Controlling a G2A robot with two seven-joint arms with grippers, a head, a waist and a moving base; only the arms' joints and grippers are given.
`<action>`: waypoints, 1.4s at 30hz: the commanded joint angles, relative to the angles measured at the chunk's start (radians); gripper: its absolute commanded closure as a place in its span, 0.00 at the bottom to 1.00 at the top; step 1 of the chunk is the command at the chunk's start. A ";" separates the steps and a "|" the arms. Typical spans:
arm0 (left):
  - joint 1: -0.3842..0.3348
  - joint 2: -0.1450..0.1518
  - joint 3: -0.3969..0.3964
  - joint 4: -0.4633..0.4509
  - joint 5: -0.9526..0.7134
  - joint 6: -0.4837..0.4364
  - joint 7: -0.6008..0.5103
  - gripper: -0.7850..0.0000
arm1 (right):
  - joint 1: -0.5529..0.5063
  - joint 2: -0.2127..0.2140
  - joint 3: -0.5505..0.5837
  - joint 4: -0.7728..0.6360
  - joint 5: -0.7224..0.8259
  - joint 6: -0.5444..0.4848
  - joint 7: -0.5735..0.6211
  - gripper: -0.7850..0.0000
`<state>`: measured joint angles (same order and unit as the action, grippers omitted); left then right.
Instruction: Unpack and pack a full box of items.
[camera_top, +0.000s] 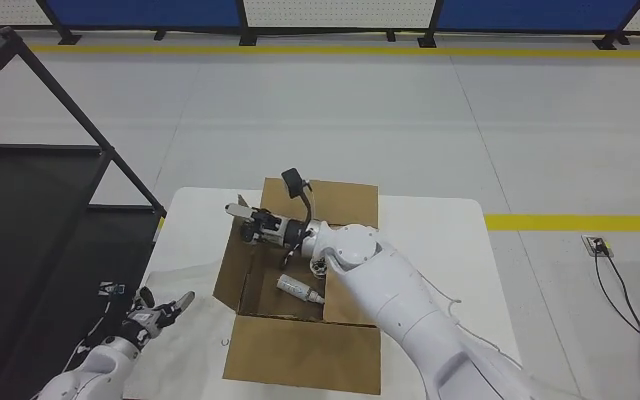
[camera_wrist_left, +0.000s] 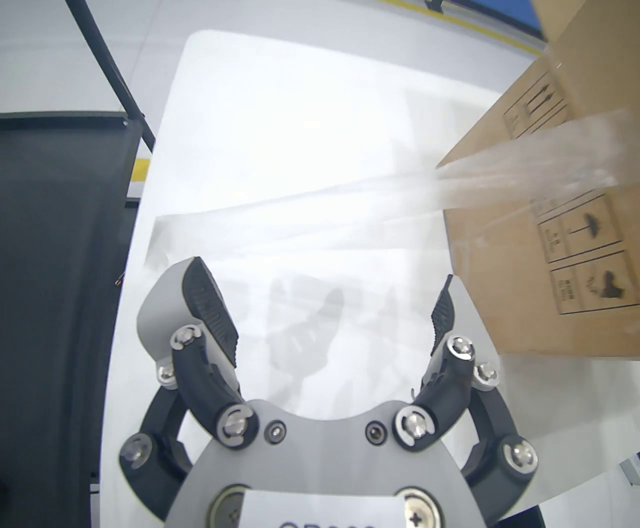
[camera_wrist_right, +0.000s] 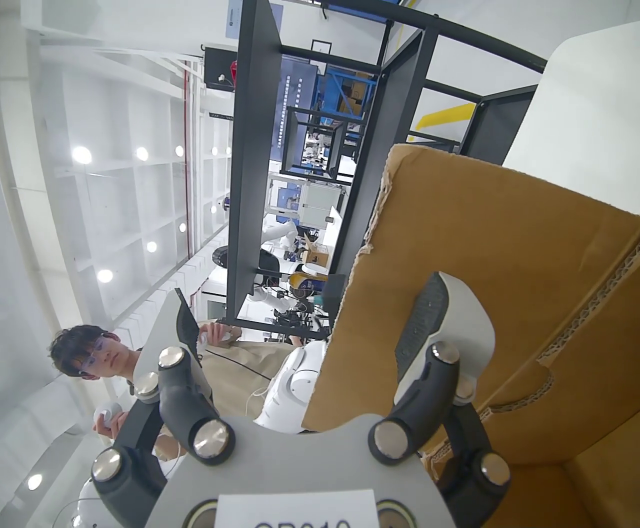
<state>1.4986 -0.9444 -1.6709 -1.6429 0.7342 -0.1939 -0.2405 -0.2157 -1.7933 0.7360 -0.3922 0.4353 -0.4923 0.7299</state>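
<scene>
Top view: the open cardboard box (camera_top: 300, 350) is seen mid-table (camera_top: 440, 225), flaps spread, with a small pale bottle (camera_top: 300, 290) lying on its brown floor. A clear plastic sheet (camera_wrist_left: 300, 225) is spread beside it. The right gripper (camera_wrist_right: 305, 295) is held wide astride an upright flap; the left gripper (camera_wrist_left: 322, 272) is held wide above the sheet.

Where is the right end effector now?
Top view: the right end effector is at the far-left corner of the cardboard box; its wrist view shows a flap edge between open fingers.
</scene>
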 joint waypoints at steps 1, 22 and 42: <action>0.053 0.001 -0.054 -0.062 -0.039 -0.017 0.009 0.00 | 0.003 -0.009 -0.006 0.007 -0.013 0.002 -0.014 0.00; 0.247 -0.015 -0.165 -0.403 -0.033 -0.077 0.017 0.00 | 0.023 -0.086 -0.011 0.109 -0.063 -0.039 -0.049 0.00; 0.056 -0.026 -0.052 -0.209 0.020 0.007 -0.056 0.00 | 0.031 -0.071 0.062 0.147 -0.048 -0.158 0.034 0.00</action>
<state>1.5557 -0.9704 -1.7197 -1.8634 0.7608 -0.1846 -0.2939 -0.1842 -1.8684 0.7912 -0.2446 0.3846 -0.6372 0.7596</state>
